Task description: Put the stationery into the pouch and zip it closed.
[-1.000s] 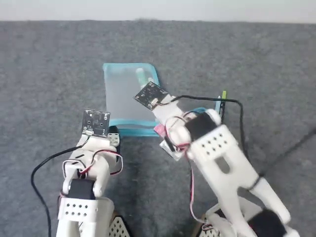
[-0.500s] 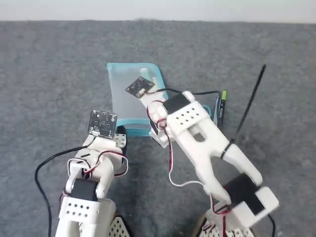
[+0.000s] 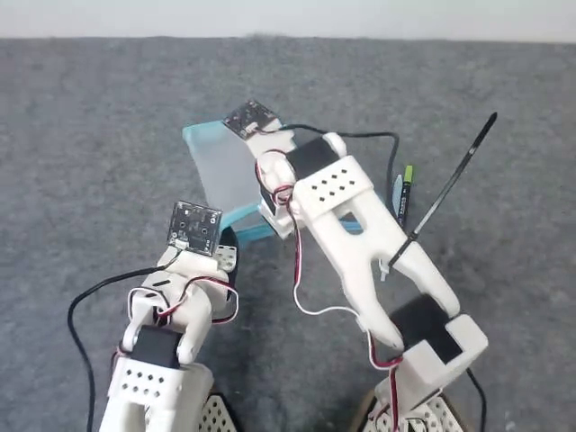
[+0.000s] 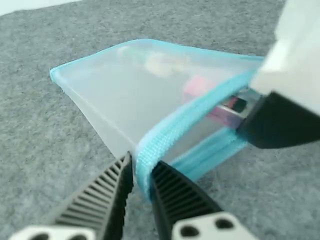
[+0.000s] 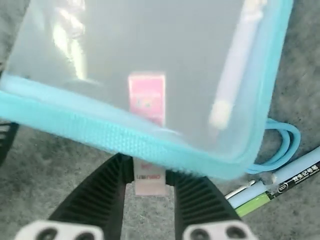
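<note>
A translucent pouch (image 3: pixel 219 166) with blue zipper trim lies on the grey felt, its near mouth edge raised. My left gripper (image 4: pixel 141 167) is shut on the blue zipper edge (image 4: pixel 165 135) at the pouch's near corner, and it also shows low in the high view (image 3: pixel 227 245). My right gripper (image 5: pixel 149 170) is shut on a pink and white eraser (image 5: pixel 149 186) that is pushed partway into the pouch mouth. A white pen (image 5: pixel 232 65) lies inside the pouch (image 5: pixel 150 45). The right arm (image 3: pixel 315 180) stretches over the pouch and hides its own gripper.
Several pens (image 3: pixel 402 192) lie on the felt to the right of the pouch, next to its blue loop (image 5: pixel 280 145). A black cable tie (image 3: pixel 450 184) sticks up from the right arm. Grey felt (image 3: pixel 108 135) covers the table.
The right arm has reached farther over the pouch, carrying the eraser into its mouth. The pouch's near edge has lifted and its body has skewed. The left gripper has barely shifted.
</note>
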`<state>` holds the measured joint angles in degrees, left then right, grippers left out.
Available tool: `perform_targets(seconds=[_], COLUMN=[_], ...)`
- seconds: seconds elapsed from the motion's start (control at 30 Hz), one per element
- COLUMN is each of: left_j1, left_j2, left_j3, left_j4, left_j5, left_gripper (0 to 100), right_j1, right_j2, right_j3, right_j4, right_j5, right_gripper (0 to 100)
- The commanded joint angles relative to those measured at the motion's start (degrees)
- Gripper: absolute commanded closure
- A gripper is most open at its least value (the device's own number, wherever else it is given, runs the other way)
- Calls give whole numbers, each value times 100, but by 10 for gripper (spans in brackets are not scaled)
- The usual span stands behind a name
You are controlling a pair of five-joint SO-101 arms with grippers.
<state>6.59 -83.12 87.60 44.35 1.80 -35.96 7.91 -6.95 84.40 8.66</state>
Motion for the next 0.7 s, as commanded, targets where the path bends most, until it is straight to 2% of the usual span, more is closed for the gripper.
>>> perform_targets(seconds=[0.0,0.13,0.43,0.67], left_j1=[167,132,105,-712], left_j2=[-105,-105,-105,-105], left_j3=[-224,-224,-215,-251], left_j4=[-123,-123,-123,-158], left_j5=[18,18,9,44], left_gripper=[989,989,989,989], right_j1=[-57,-57,92,892], right_j2=[-66,-119,-382,-1719], right_j3=[-607,-607,-607,-624], right_j4=[207,224,330,1015], right_j5=[-97,-97,-97,-53], right_gripper=[883,812,811,811])
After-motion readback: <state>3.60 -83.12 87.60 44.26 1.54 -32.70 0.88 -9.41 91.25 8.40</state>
